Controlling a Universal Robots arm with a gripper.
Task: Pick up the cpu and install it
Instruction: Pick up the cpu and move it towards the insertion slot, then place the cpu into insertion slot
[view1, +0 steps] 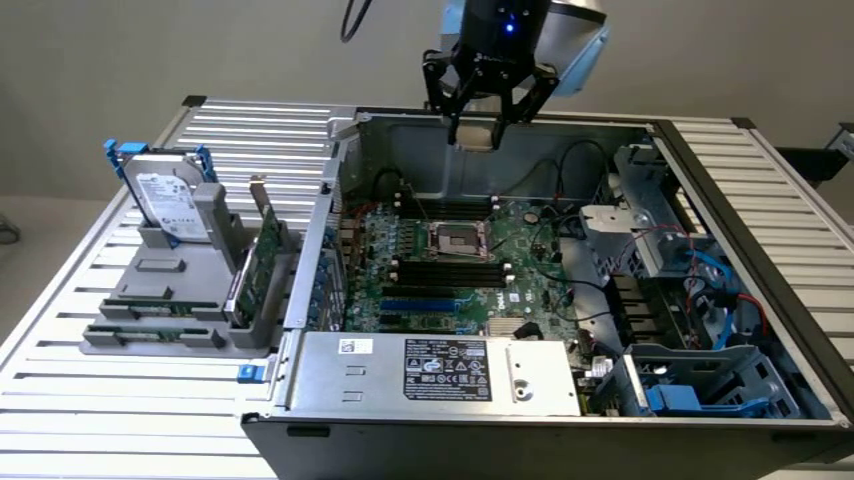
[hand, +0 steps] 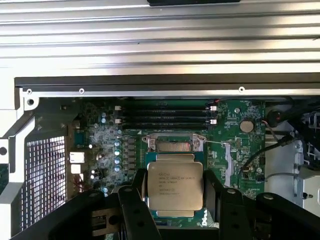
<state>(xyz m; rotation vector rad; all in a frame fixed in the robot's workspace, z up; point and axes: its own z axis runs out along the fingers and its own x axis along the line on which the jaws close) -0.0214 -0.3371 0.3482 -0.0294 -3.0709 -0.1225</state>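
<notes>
Hanging over the open computer case (view1: 534, 450), the single gripper (view1: 483, 132) has its two black fingers (hand: 131, 210) drawn in partway against opposite edges of the one cpu (hand: 175, 186). The chip is clamped flat between them, lifted clear of the board. It is a small square with a matt silvery-grey metal plate, faint printed lines of text and a thin pale rim. In the wrist view it sits in front of the one socket (hand: 172, 146), a square metal frame with a dark centre. In the exterior view the socket (view1: 459, 241) lies near the middle of the green motherboard (view1: 534, 285), well below the gripper and apart from it.

Long dark slots run in parallel on two sides of the socket. One round silver coin cell (hand: 246, 125) sits on the board near it.

One silver metal box (view1: 434, 370) with a black-and-white label fills the near corner of the case.

Toward the exterior view's left, outside the case, one labelled silver hard drive (view1: 167, 200) with blue handles stands upright in a grey plastic holder (view1: 160, 290). Both rest on a table (view1: 80, 400) of ribbed aluminium slats, as does the case.
</notes>
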